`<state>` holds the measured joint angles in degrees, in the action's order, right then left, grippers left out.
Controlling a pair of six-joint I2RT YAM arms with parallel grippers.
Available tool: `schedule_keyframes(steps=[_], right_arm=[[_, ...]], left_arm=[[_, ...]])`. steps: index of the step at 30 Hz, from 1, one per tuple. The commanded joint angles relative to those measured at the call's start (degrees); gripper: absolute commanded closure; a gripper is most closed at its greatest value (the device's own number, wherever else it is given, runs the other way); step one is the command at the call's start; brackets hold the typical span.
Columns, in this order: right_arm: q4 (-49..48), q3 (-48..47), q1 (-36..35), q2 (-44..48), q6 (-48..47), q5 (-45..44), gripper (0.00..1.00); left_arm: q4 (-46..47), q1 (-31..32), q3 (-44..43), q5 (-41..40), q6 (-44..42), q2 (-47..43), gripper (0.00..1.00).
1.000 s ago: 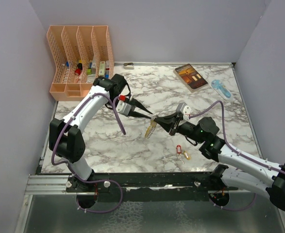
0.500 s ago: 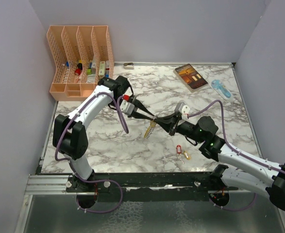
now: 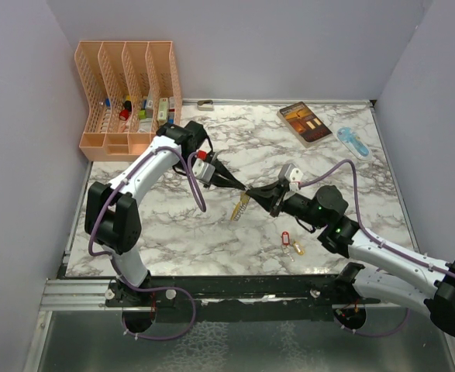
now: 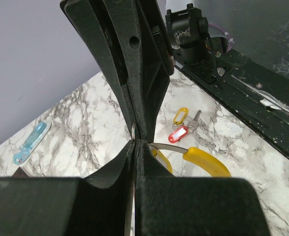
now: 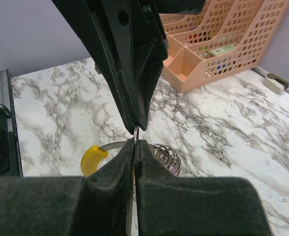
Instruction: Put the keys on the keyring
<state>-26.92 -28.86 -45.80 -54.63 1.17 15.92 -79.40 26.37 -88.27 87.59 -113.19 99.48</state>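
- The keys [image 3: 291, 244] lie on the bench [image 3: 173, 232] close to your side, in front of the right arm. I can see a red tag and a yellow one. They are well apart from the keyring, and none of them is on it yet.
- The keyring [image 3: 241, 208] hangs in the air over the middle of the bench, between the two arms. Its yellow part and silvery coil dangle below the spot where it is held.
- The left gripper [image 3: 235, 186] has its jaws pressed together on the thin wire of the keyring.
- The right gripper [image 3: 256, 191] meets it tip to tip, and its jaws are pinched on that same wire.
- So I think you are only at the start. The ring is held, but each key must still be picked up and threaded on.
- Far back on the left stands a peach rack [image 3: 126, 85] with four slots. Small coloured things sit low in it, too small to name.
- Far back on the right lie a book [image 3: 305, 124] and a blue plastic thing [image 3: 353, 142].
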Motion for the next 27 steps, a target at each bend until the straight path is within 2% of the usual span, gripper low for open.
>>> schedule_keyframes(steps=[1,5,6,8,13,14,16,21,24,27], right_arm=[[-1.40,-2.23,-0.26,0.71,-0.41,-0.10,0.99],[0.01,-2.75,-0.21,0.49,-0.27,-0.37,0.98],[0.61,-2.97,-0.29,0.57,-0.28,-0.44,0.96],[1.77,-3.34,-0.26,0.76,-0.20,-0.61,0.84],[4.94,-3.57,-0.26,2.32,-0.72,-1.86,0.79],[5.33,-3.56,-0.25,2.75,-0.85,-2.06,0.80],[6.12,-3.41,-0.26,3.45,-0.76,-2.44,0.98],[10.68,-3.49,-0.25,4.06,-0.32,-5.44,0.98],[14.62,-3.25,-0.25,4.46,-0.11,-9.48,0.91],[19.55,-4.74,-0.25,3.38,0.01,-11.33,0.74]], left_arm=[[-1.20,0.46,-1.20,4.22,0.67,-0.10,1.00],[-1.13,0.61,-1.36,3.68,1.05,-0.20,1.00],[-1.19,0.69,-1.50,3.30,1.24,-0.25,1.00],[-1.12,0.77,-1.79,2.39,1.74,-0.41,1.00],[-1.20,0.97,-2.47,-0.13,2.88,-1.18,1.00],[-1.20,1.04,-2.50,-0.37,3.07,-1.34,1.00],[-1.19,1.18,-2.61,-0.71,3.36,-1.48,1.00],[-1.18,0.36,-2.52,-1.66,3.39,-1.35,1.00],[-1.21,-2.10,-1.22,-1.79,2.46,-1.36,1.00],[-1.20,-6.29,-0.63,-0.71,2.56,-0.41,1.00]])
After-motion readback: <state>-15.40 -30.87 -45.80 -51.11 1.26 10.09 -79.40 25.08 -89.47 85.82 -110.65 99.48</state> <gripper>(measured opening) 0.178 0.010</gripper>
